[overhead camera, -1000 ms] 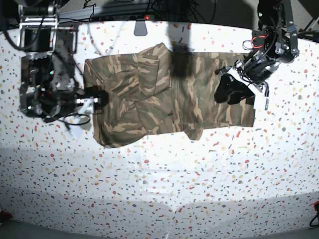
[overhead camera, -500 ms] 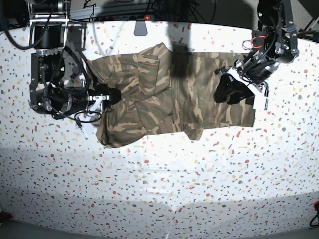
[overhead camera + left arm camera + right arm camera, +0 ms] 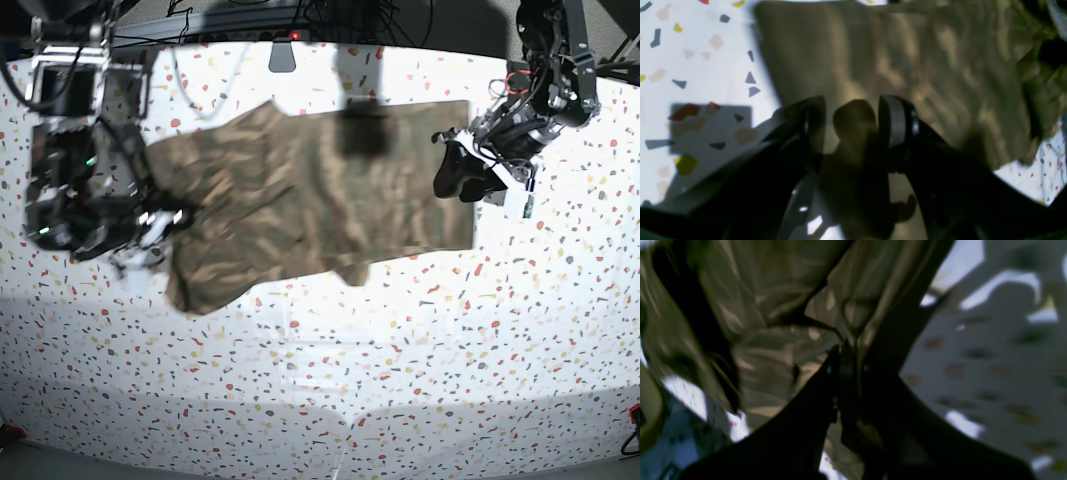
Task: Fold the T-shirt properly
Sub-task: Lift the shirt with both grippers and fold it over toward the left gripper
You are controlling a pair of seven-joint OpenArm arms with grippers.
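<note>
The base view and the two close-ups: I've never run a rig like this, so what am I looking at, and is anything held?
The base view looks down from above on a speckled table with two robot arms. A camouflage T-shirt lies spread across it. The other two pictures come from cameras on the arms' wrists, looking past each end effector.

The right end effector, on the left side of the base view, is pinched shut on a fold of the shirt's cloth. The left end effector, on the right side of the base view, stands with its jaws apart at the shirt's other end; the cloth lies beneath them, and it grips nothing.
</note>
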